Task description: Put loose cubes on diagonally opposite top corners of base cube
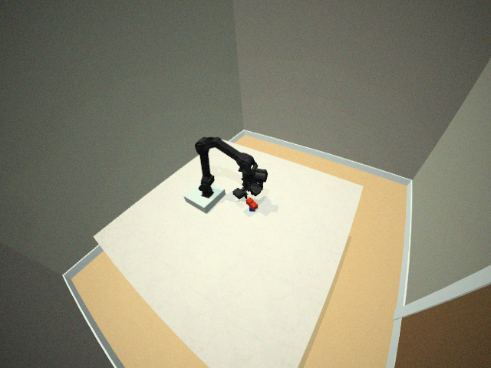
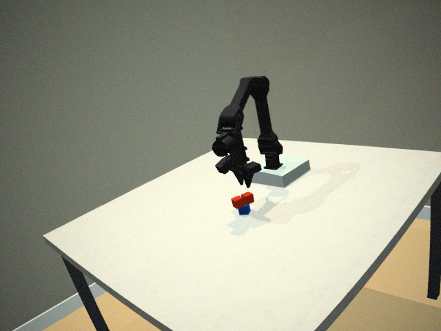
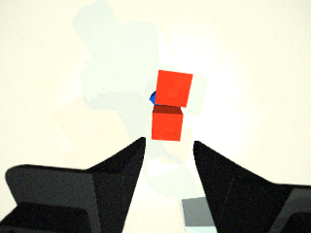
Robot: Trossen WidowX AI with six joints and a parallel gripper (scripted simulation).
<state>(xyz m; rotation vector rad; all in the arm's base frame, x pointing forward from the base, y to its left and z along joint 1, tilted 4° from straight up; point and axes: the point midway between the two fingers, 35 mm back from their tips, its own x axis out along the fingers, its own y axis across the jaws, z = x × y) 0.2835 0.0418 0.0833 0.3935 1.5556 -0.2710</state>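
We have gripper [image 1: 246,197] [image 2: 244,185] [image 3: 169,143] part open, pads apart, nothing held, no cube touched. Two red cubes [image 1: 252,204] [image 2: 242,200] [image 3: 172,88] lie beyond and below fingertips, nearer one lined up with gap between them. Both sit atop blue base cube [image 1: 252,208] [image 2: 244,209] [image 3: 153,98], mostly hidden under them in our wrist view. Can't tell whether cubes touch each other.

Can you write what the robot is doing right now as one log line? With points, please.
pincer [image 1: 246,197] [image 2: 244,185] [image 3: 169,143]: open, above cubes | red cubes [image 1: 252,204] [image 2: 242,200] [image 3: 167,108]: both on blue cube [image 1: 252,209] [image 2: 244,209] [image 3: 153,99]
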